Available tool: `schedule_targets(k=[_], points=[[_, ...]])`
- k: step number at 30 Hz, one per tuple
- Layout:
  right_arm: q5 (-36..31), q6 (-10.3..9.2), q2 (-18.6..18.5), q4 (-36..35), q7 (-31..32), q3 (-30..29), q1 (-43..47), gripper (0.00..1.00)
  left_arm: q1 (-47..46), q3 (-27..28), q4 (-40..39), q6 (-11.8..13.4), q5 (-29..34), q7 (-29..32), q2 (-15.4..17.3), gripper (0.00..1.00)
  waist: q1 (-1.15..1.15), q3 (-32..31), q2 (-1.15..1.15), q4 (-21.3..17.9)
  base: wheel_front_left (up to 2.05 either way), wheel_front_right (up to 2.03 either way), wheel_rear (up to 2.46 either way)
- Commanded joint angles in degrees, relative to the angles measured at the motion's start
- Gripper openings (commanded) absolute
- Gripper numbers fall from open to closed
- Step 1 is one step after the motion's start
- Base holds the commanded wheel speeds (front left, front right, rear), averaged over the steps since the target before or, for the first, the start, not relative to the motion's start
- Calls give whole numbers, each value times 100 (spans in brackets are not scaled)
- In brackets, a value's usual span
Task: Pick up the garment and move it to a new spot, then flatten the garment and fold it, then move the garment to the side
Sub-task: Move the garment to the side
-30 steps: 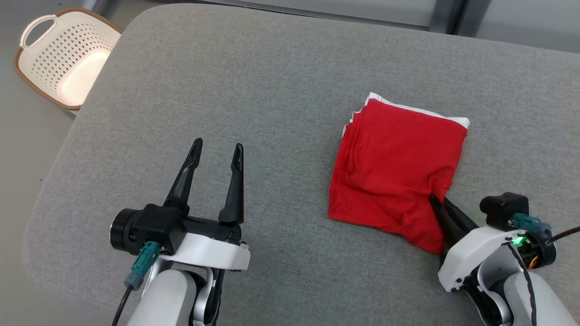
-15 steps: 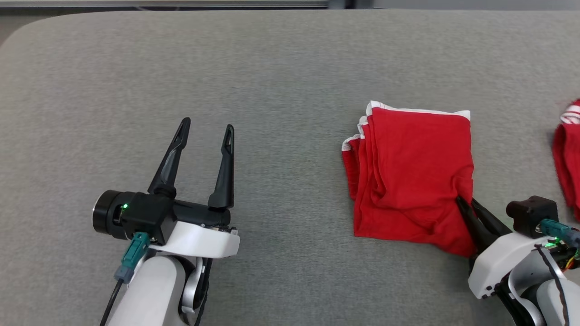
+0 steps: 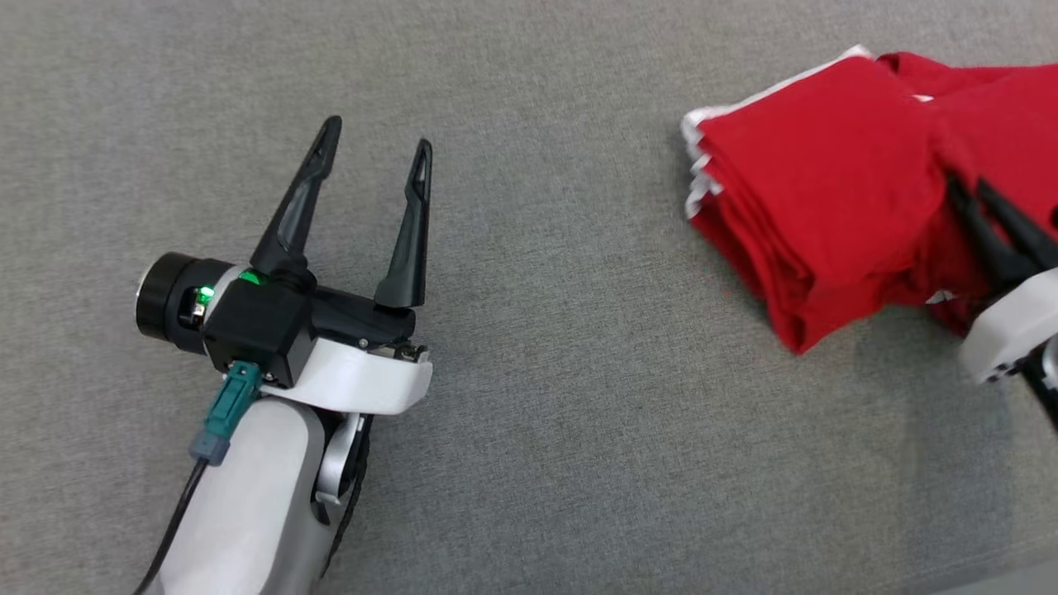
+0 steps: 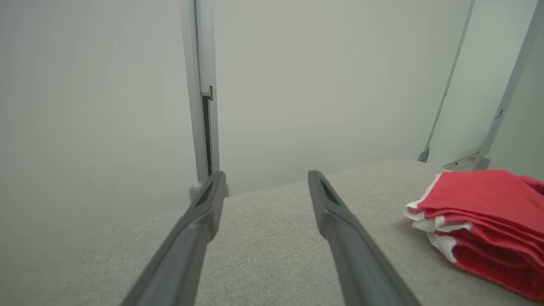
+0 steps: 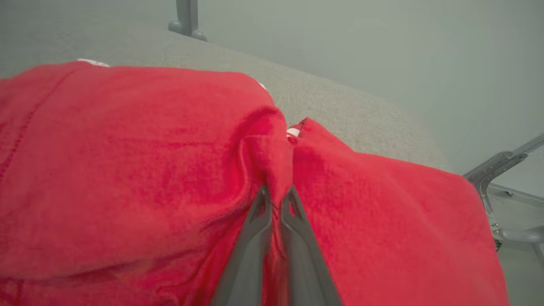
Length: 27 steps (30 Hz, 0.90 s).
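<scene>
Folded red garment [image 3: 826, 182] on the grey counter [image 3: 537, 413], right side, white trim along its left edge. Right pincer [image 3: 967, 188] clamped on the garment, cloth bunched between the fingers. Left pincer [image 3: 377, 136] spread wide, empty, well apart from the garment.

Grey woven padded surface [image 3: 529, 463], pale blank wall [image 4: 318, 85] behind it, upright metal post [image 4: 199, 85] at its far edge, slanted grey frame bars [image 4: 508, 97] alongside, what looks like a post's foot [image 5: 187, 23], blurred

No text, label or number can be read anywhere (not on cloth or robot).
</scene>
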Motion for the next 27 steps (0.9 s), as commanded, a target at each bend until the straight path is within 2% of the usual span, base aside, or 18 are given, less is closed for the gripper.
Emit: schedule_targets(k=[1,7,12,20,27], points=[[10,-14,-68,29,-59,-50,-69,0,-103,-1,-28,-28,45,-1,17,100,0,340,0,-242,0,0,0],[213,-14,-799,432,-126,-806,-257,0,-472,-148,-136,-88,171,35,16,100,0,712,0,-155,0,0,0],[491,-14,-954,1072,-253,-1138,-207,0,-650,-215,-187,-114,190,34,21,100,0,857,0,-78,0,0,0],[841,-14,-778,1565,-744,-734,-292,0,-643,-291,-145,-72,167,35,17,100,0,744,0,-28,0,0,0],[1121,-14,-1093,1712,-721,-220,-136,0,-586,-337,-92,-53,71,-5,-19,100,0,557,0,21,0,0,0]])
